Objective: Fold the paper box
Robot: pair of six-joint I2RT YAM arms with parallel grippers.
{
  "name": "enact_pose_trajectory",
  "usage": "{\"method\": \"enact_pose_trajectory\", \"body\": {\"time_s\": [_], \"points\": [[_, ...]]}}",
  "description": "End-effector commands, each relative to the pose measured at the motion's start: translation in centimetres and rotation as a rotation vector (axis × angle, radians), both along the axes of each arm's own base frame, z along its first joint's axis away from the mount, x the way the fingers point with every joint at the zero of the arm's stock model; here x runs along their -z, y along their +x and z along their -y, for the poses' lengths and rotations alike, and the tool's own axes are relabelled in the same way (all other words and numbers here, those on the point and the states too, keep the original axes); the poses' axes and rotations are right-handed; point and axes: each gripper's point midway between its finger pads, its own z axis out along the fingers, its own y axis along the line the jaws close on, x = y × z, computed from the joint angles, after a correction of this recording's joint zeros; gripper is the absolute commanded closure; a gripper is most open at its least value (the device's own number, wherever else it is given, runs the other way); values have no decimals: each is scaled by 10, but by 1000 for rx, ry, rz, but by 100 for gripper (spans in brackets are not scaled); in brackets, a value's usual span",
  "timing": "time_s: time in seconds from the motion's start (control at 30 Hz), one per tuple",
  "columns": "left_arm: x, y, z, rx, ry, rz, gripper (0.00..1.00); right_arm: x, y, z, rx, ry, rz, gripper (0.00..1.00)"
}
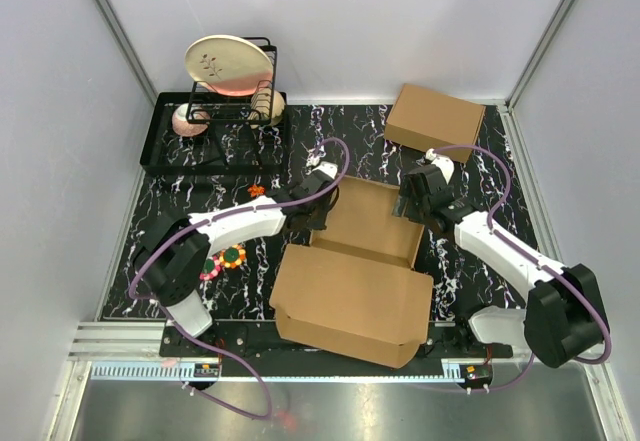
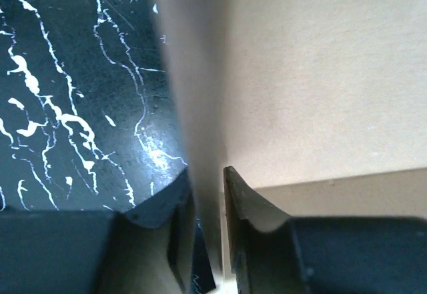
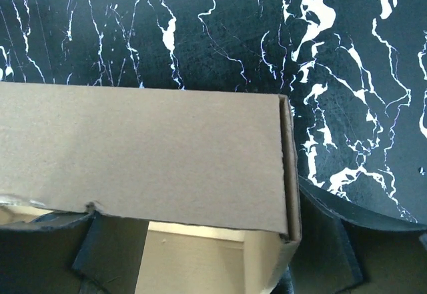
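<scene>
The paper box (image 1: 352, 299) lies mid-table, partly made up: a shallow tray at the back and a wide lid panel spread toward the near edge. My left gripper (image 1: 318, 209) is at the tray's left wall. In the left wrist view the gripper (image 2: 207, 204) is shut on that upright wall (image 2: 200, 127), one finger on each side. My right gripper (image 1: 413, 204) is at the tray's back right corner. In the right wrist view the gripper (image 3: 220, 261) is open and straddles the corner: one finger (image 3: 110, 251) inside, the other outside the side wall (image 3: 288, 174).
A second, made-up brown box (image 1: 435, 119) sits at the back right. A black tray (image 1: 160, 151) holds a wire rack (image 1: 268, 81) and a cream plate (image 1: 228, 65) at the back left. Small coloured toys (image 1: 230, 257) lie beside the left arm.
</scene>
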Motion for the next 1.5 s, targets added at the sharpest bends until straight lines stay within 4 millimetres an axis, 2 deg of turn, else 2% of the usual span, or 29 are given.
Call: {"method": "enact_pose_trajectory", "body": {"time_s": [0.0, 0.03, 0.13, 0.4, 0.47, 0.57, 0.6, 0.67, 0.8, 0.83, 0.87, 0.93, 0.97, 1.03, 1.07, 1.1, 1.17, 1.2, 1.37, 1.4, 1.47], "points": [[-16, 0, 15, 57, -11, -23, 68, -11, 13, -8, 5, 43, 45, 23], [-17, 0, 15, 59, -11, -23, 63, -11, 14, -9, 4, 45, 46, 23], [-18, 2, 16, 51, -14, -20, 54, -6, 14, -10, -2, 44, 31, 23], [-23, 14, 12, -12, -17, 44, 55, 3, 14, -9, -2, 27, 4, 23], [-26, 17, 11, -28, -28, 66, 60, 3, 14, -10, -7, 23, 4, 23], [-29, 20, 8, -45, -37, 90, 81, 2, 14, -9, -6, 23, 6, 26], [-30, 20, 8, -47, -37, 99, 92, 3, 13, -9, -6, 21, 6, 27], [-30, 20, 4, -58, -38, 112, 100, 1, 13, -8, -4, 21, 13, 28], [-29, 18, -4, -75, -47, 142, 100, -5, 11, -8, -9, 35, 35, 31], [-37, 20, -1, -78, -75, 176, 100, -9, 12, -10, -19, 46, 54, 30], [-30, 16, -7, -93, -69, 177, 100, -9, 10, -12, -34, 60, 58, 27], [-31, 20, -13, -132, -79, 219, 100, -29, 10, -18, -61, 105, 128, 15], [-26, 17, -19, -152, -75, 219, 100, -37, 9, -25, -94, 144, 152, 13], [-27, 22, -24, -194, -81, 257, 100, -63, 6, -32, -131, 204, 226, 9], [-21, 20, -28, -213, -79, 257, 100, -72, 3, -39, -166, 235, 237, 8], [-20, 22, -32, -235, -76, 272, 100, -90, 4, -43, -184, 262, 274, 7], [-16, 25, -33, -268, -91, 281, 100, -103, -1, -53, -233, 303, 274, 3], [-15, 26, -35, -284, -85, 287, 100, -119, 1, -56, -247, 323, 298, 2], [-12, 36, -36, -353, -122, 350, 100, -153, -2, -66, -255, 415, 335, 2], [-16, 41, -35, -371, -147, 381, 100, -155, -1, -65, -236, 427, 334, 2], [-8, 39, -39, -377, -141, 406, 100, -158, 5, -59, -195, 414, 349, 3]]}}
